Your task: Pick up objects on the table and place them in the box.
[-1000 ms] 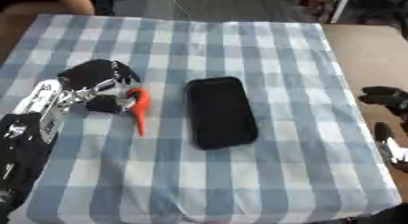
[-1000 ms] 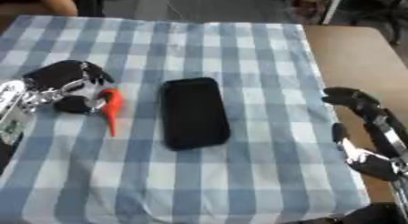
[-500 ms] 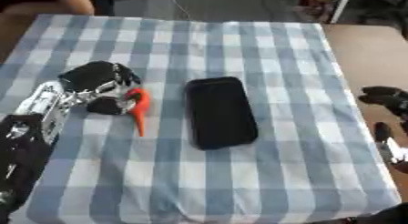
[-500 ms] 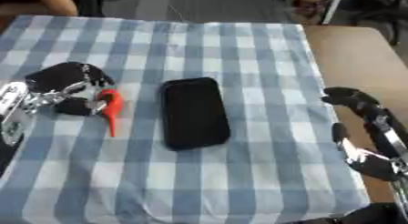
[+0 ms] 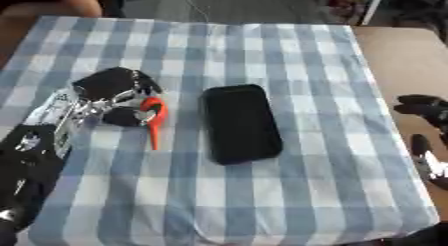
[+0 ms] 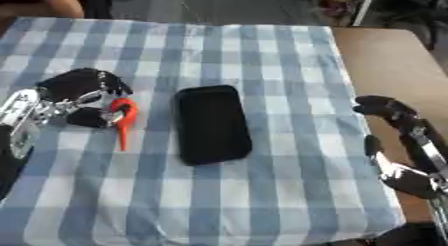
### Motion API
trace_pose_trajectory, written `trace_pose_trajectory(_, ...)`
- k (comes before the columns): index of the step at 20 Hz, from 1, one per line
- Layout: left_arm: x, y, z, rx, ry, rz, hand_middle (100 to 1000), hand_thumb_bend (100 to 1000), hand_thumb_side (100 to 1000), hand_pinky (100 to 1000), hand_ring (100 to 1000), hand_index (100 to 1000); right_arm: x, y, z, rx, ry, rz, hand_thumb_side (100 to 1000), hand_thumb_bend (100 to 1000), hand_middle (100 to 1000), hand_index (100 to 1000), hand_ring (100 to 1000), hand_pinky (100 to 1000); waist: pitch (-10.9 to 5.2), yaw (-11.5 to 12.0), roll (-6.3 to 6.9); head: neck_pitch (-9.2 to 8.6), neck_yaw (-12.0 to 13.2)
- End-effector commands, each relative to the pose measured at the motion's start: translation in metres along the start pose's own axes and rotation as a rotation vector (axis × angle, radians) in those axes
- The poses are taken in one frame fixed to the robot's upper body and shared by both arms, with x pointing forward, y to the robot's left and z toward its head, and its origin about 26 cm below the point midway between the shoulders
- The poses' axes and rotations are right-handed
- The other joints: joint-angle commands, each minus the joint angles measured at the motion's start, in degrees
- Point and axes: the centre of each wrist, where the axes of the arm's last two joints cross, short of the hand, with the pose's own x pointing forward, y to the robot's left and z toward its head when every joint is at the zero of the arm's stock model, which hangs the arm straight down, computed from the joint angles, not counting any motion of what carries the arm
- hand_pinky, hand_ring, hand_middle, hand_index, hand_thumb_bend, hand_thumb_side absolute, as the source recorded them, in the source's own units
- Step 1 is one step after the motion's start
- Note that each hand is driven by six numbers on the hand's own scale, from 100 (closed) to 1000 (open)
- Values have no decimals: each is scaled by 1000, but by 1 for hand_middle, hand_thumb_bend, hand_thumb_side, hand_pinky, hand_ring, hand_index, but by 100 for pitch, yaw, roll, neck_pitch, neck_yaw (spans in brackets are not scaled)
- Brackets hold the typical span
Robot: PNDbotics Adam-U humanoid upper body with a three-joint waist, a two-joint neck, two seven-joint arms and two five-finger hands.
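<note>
A black tray (image 5: 241, 123) lies flat in the middle of the blue-and-white checked cloth (image 5: 262, 50). Left of it lies a small orange tool (image 5: 154, 119) with a thin pointed end toward me. My left hand (image 5: 112, 93) is over the tool's upper end, fingers curled down round it and thumb beside it. My right hand (image 6: 404, 145) is held above the right edge of the table, fingers relaxed and holding nothing, well apart from the tray.
Bare brown tabletop (image 6: 385, 60) shows to the right of the cloth. A person's arm (image 5: 80, 1) shows at the far left edge. No box is in view.
The left hand's fingers have not closed any more round the orange tool's head. Tray and right hand have not moved.
</note>
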Motion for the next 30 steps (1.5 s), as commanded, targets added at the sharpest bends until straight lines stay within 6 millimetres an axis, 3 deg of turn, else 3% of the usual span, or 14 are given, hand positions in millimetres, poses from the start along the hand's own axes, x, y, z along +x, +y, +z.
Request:
trace_pose_trajectory(1, -1, 4, -1, -14, -12, -33, 583, 798, 797, 702, 567, 809, 3, -10, -3, 276, -234, 181, 416, 100, 845, 838, 807, 836, -48, -7, 1, 1, -11)
trace_pose_trajectory(20, -6, -2, 14, -190, -68, -175, 538, 821, 816, 678, 571, 775, 2, -10, -1, 284, -226, 182, 416, 100, 845, 837, 807, 836, -99, -8, 56, 1, -38)
trace_pose_trajectory(21, -5, -1, 14, -195, -69, -183, 526, 803, 795, 602, 540, 768, 2, -10, -1, 284, -226, 181, 417, 100, 845, 838, 807, 836, -99, -7, 56, 1, -33)
trace_pose_trajectory(22, -5, -1, 14, -200, -71, -191, 527, 806, 799, 612, 543, 768, 2, -10, -1, 285, -226, 181, 417, 100, 845, 838, 807, 836, -100, -7, 56, 1, -27)
trace_pose_trajectory(23, -5, 0, 14, -202, -70, -200, 500, 725, 716, 495, 481, 748, 2, -10, -1, 285, -225, 181, 416, 100, 845, 838, 807, 836, -101, -7, 57, 1, -23)
trace_pose_trajectory(24, -5, 1, 14, -203, -69, -207, 508, 754, 741, 523, 498, 754, 2, -10, -1, 285, -225, 181, 416, 100, 845, 838, 807, 836, -101, -7, 57, 1, -20)
trace_pose_trajectory(25, -5, 1, 14, -201, -68, -210, 467, 559, 567, 420, 416, 718, 2, -10, 0, 285, -225, 180, 416, 100, 845, 838, 807, 836, -102, -6, 57, 1, -18)
trace_pose_trajectory(26, -5, 1, 14, -192, -63, -209, 471, 584, 587, 429, 424, 722, 2, -10, 0, 286, -225, 180, 416, 100, 845, 838, 807, 836, -102, -5, 58, 1, -16)
trace_pose_trajectory(27, -6, 1, 14, -177, -54, -203, 419, 100, 403, 317, 330, 660, 2, -10, 0, 286, -225, 180, 417, 100, 845, 838, 807, 836, -102, -4, 58, 1, -19)
trace_pose_trajectory(29, -6, -1, 15, -112, -24, -168, 381, 100, 392, 168, 227, 607, 2, -10, 0, 287, -224, 179, 417, 100, 845, 838, 807, 835, -101, -3, 56, 1, -26)
trace_pose_trajectory(30, -5, -2, 15, -73, -14, -147, 386, 100, 393, 187, 239, 614, 2, -10, 0, 287, -224, 179, 417, 100, 845, 838, 807, 835, -101, -3, 56, 1, -28)
